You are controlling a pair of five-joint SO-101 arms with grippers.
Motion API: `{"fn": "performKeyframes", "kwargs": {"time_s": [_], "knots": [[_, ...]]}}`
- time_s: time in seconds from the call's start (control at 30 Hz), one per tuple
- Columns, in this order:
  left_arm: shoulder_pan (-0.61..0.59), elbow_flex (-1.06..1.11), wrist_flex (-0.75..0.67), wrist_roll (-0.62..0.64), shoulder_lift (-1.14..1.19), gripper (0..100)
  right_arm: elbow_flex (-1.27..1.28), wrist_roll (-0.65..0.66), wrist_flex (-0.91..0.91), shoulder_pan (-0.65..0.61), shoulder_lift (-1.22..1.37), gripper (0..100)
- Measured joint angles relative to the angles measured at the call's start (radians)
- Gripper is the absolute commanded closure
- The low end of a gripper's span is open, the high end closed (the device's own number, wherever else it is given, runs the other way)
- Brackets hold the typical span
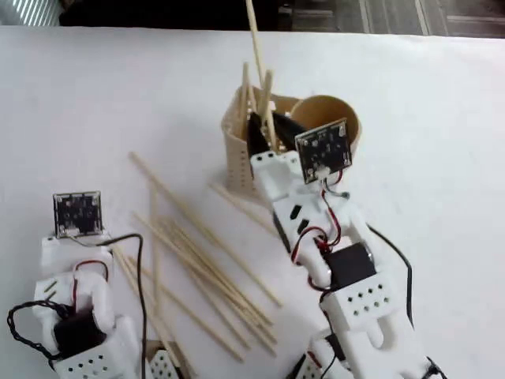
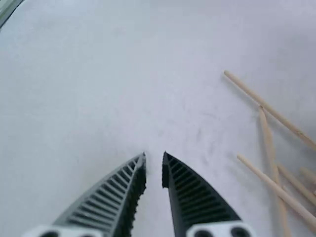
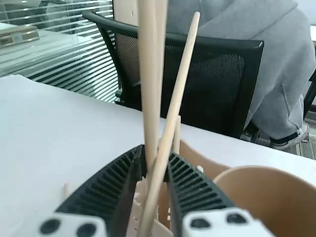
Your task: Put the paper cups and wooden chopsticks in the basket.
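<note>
Held chopsticks [image 3: 148, 74] are clamped in the right tool [image 3: 154, 155]: a few sticks, near upright, one crossed at a slant between the jaws. High view puts them straight over the basket [image 1: 237, 162], lower ends down inside it, tops well above the rim. Long axis is vertical and the basket is directly below the tool, so my read is that the next move is just a release. The risk is a tall stick tipping out over the rim.

Paper cup [image 1: 335, 110] sits right against the basket; can't tell if it's inside or leaning on it.

Loose chopsticks [image 1: 201, 260] lie flat on the table [image 1: 410, 87] between the arms, mostly diagonal, near ends just beside the left arm, so left is nearer for those. Left tool [image 2: 154, 160] is narrow, empty, over bare table, with sticks off to its side.

Right wrist view shows the grip itself. High view shows it too, beside the wrist board, along with the pile and basket.
</note>
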Motion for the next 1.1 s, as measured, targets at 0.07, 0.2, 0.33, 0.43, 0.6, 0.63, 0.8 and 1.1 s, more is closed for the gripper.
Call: {"fn": "performKeyframes", "kwargs": {"time_s": [0.07,0.2,0.33,0.43,0.6,0.63,0.8,1.1], "knots": [[0.000,0.000,0.000,0.000,0.000,92,0.003,0.000,0.002,-0.002,0.005,85.1],[0.000,0.000,0.000,0.000,0.000,92,0.003,0.000,0.002,-0.006,0.009,85.8],[0.000,0.000,0.000,0.000,0.000,92,0.003,0.000,0.003,-0.012,0.003,85.7],[0.000,0.000,0.000,0.000,0.000,92,0.003,0.000,0.015,-0.012,-0.031,85.8],[0.000,0.000,0.000,0.000,0.000,92,0.003,0.000,0.115,-0.011,-0.147,85.8],[0.000,0.000,0.000,0.000,0.000,92,0.003,0.000,0.144,-0.012,-0.175,85.8],[0.000,0.000,0.000,0.000,0.000,92,0.003,0.000,0.322,-0.012,-0.282,85.8],[0.000,0.000,0.000,0.000,0.000,92,-0.026,-0.120,0.526,-0.180,-0.302,85.8]]}}
